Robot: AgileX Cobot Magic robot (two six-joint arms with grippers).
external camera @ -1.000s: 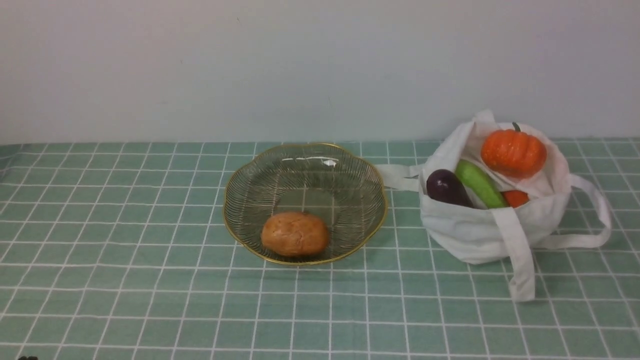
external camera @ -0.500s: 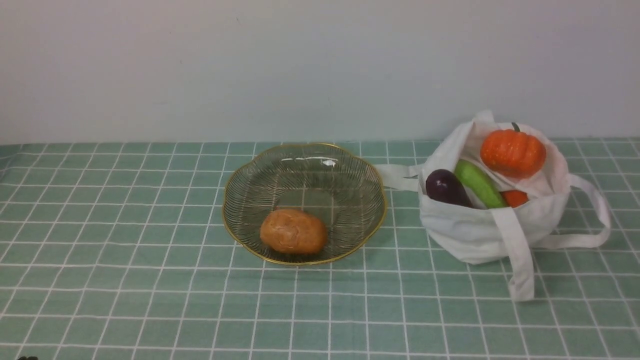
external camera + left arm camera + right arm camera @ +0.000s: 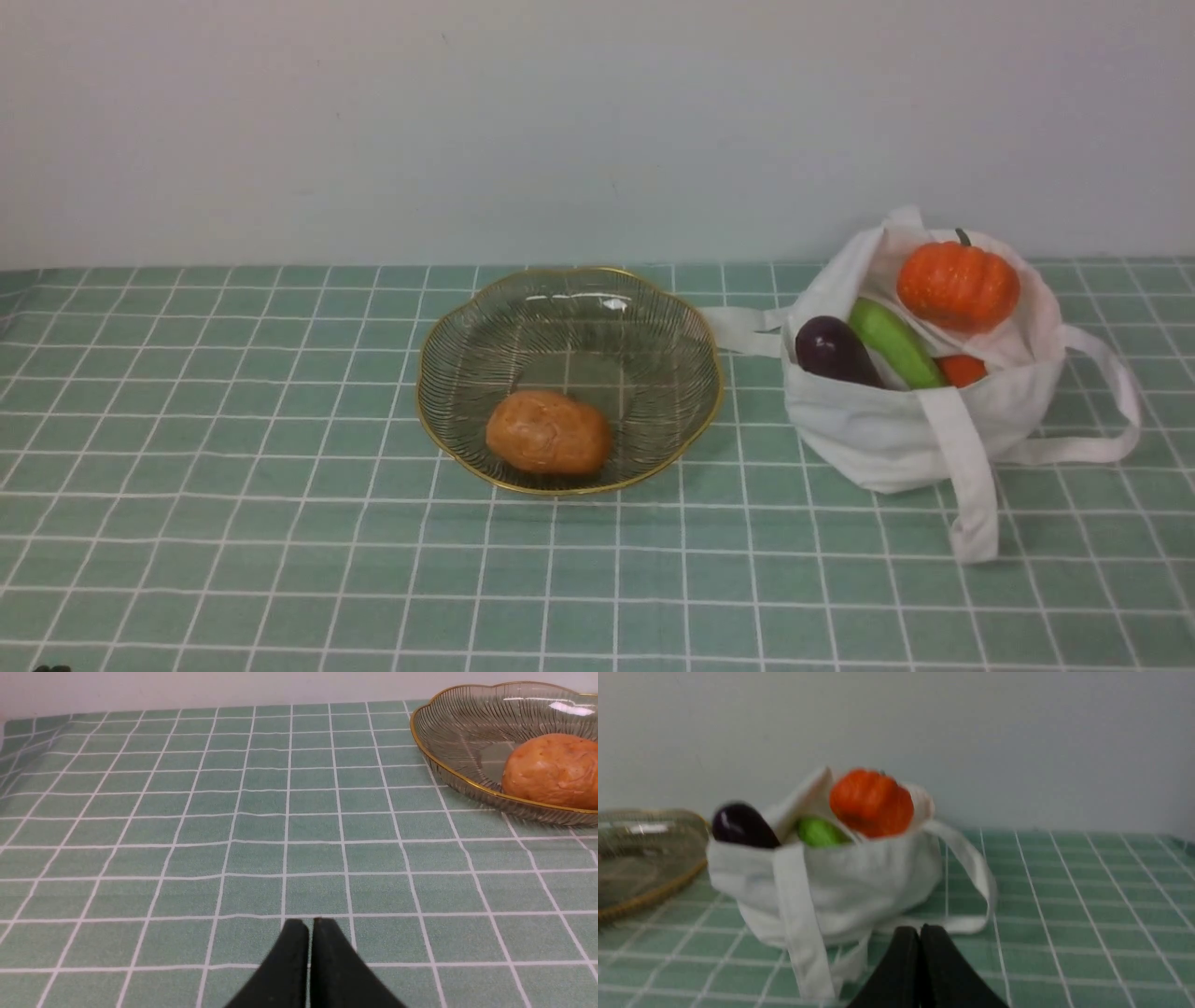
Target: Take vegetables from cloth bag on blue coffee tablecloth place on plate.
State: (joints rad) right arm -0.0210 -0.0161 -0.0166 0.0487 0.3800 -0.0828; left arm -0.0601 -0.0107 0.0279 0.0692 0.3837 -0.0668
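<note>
A tan potato (image 3: pixel 549 433) lies in the glass plate (image 3: pixel 653 308) at the middle of the teal checked tablecloth (image 3: pixel 233 523). To its right stands the white cloth bag (image 3: pixel 896 434), holding an orange pumpkin (image 3: pixel 957 285), a green cucumber (image 3: pixel 894 342) and a purple eggplant (image 3: pixel 833 351). Neither gripper shows in the front view. My left gripper (image 3: pixel 310 924) is shut and empty over bare cloth, near side of the plate (image 3: pixel 448 767) and potato (image 3: pixel 553 770). Empty too, my right gripper (image 3: pixel 919 931) is shut just before the bag (image 3: pixel 859 886).
A second small orange piece (image 3: pixel 962 369) peeks out beside the cucumber. The bag's strap handles (image 3: pixel 971 495) trail over the cloth to the front and right. A pale wall closes the far edge of the table.
The potato shifted slightly in the plate and then lay still. Nothing else on the table moved.
</note>
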